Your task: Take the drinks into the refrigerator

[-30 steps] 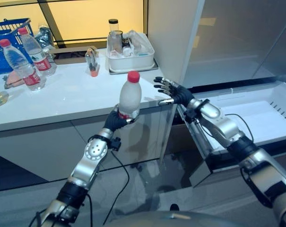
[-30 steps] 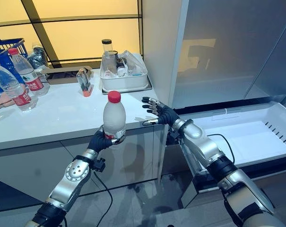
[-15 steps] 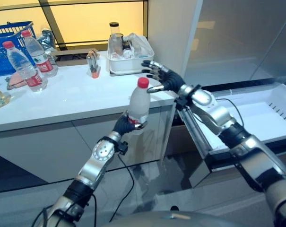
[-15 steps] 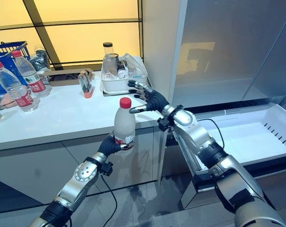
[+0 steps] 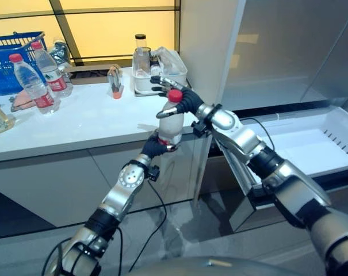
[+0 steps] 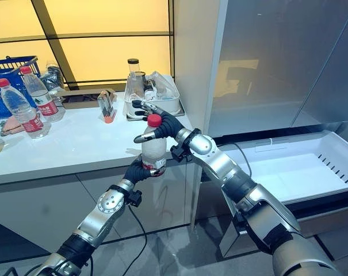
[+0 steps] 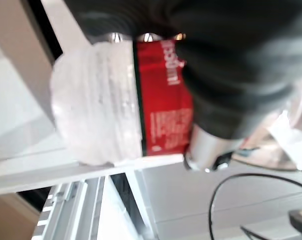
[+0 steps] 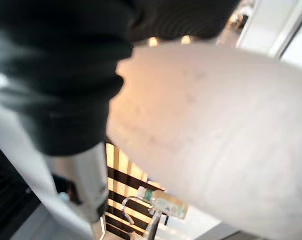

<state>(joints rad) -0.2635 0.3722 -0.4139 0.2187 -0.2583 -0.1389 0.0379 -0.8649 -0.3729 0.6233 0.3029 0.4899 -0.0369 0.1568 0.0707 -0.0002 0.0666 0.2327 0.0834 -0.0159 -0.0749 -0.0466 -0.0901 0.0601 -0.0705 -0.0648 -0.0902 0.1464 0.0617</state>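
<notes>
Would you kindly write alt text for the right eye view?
The left hand holds a red-capped bottle upright before the white counter, while the right hand reaches around its neck. An open refrigerator drawer waits alongside.

A pale, frosted-looking bottle [image 5: 170, 122] with a red cap and red label stands upright in the air off the desk's [image 5: 81, 123] front edge. Two clear red-capped bottles [image 5: 33, 84] stand, seemingly upright, far back on it.
</notes>
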